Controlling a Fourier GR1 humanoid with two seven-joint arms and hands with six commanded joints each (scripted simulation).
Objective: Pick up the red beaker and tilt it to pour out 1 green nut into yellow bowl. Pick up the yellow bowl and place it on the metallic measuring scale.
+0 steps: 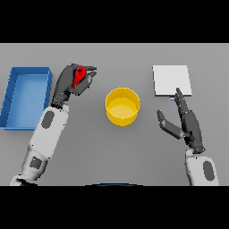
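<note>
Grey table (112,156) — left hand (70,82) curled round beaker (79,76), up-left of bowl (122,106), well apart; pour needs rightward carry. Right hand (185,120) open, near scale (171,80).

The left hand's (71,82) fingers (87,80) hide most of the red beaker (79,74); its contents cannot be seen.

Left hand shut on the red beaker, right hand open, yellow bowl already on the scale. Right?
Not quite. The head view shows the yellow bowl on the table, apart from the scale. The left hand does hold the red beaker; the right hand is open.
</note>
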